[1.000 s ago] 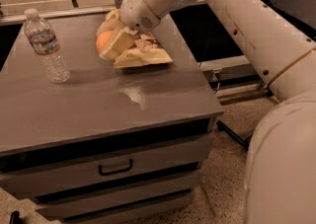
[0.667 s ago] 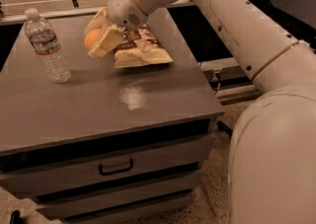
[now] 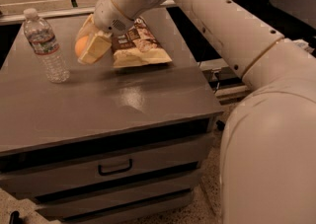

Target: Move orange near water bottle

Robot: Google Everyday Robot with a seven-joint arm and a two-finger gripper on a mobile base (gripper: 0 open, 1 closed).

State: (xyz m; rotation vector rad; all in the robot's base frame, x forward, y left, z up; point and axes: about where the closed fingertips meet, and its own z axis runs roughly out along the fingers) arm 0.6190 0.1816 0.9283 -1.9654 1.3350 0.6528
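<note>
Over the grey cabinet top, tool grips orange.

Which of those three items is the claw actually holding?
The orange, held in the gripper over the cabinet. The water bottle stands apart untouched; the chip bag lies flat beside the gripper.

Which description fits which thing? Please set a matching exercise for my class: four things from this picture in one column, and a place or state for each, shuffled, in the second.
Things
1. orange
2. water bottle
3. snack bag
4. gripper

Descriptions
A. stands upright at the left of the grey cabinet top
B. lies flat toward the back, under the arm
C. is held between two fingers
D. is closed on a fruit, between the bottle and the bag

Pairs: 1-C, 2-A, 3-B, 4-D
</note>
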